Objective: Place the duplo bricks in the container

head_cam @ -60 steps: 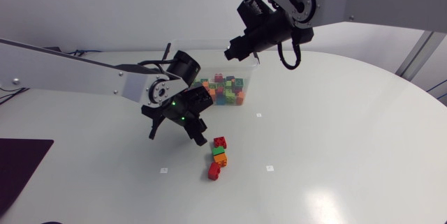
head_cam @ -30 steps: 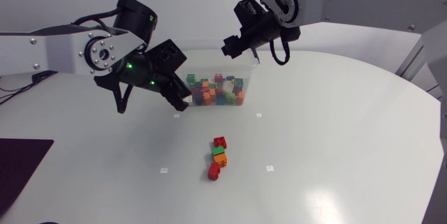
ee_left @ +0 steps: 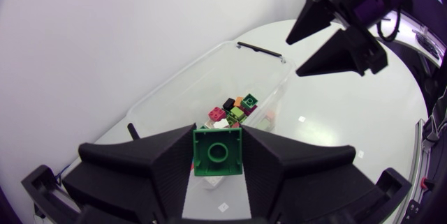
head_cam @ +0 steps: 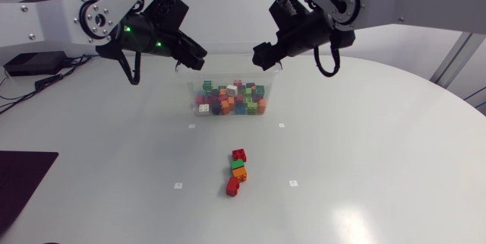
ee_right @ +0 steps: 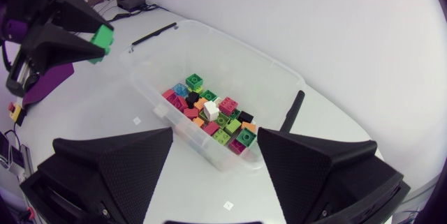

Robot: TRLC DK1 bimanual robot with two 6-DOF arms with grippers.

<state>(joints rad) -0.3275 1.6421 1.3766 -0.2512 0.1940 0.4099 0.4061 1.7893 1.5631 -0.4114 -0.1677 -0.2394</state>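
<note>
Square green duplo brick — in left fingers

The container is clear, smooth plastic, and the duplo bricks are glossy coloured plastic. The fingers are matt black; the worktop is smooth white with a soft sheen.

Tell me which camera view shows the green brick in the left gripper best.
The left wrist view: the green brick sits close, clamped in the left gripper. The right wrist view shows it small; the head view hides it.
</note>
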